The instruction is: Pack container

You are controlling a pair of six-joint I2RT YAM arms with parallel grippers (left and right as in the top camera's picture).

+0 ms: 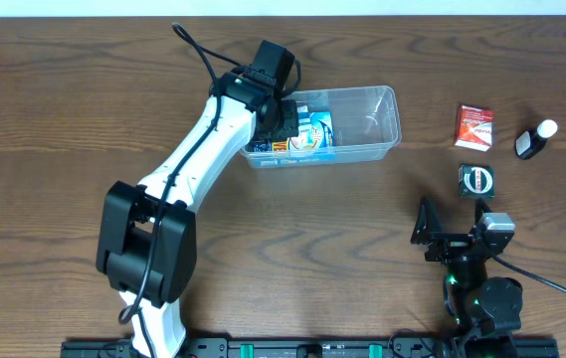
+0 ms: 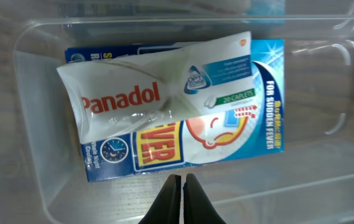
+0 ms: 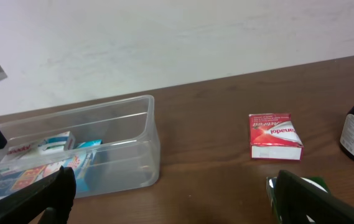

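The left gripper hangs over the clear container at mid-table, its jaws closed and empty above the medicine boxes lying inside. To the right, the right gripper sits with its jaws wide open, near a red box and a dark bottle.

Assessed as a robotics lab bench, not a home. Grounds: a white left arm and a black right arm stand on a black rail at the near edge of a plain wood-grain table. A bare white wall stands behind it.
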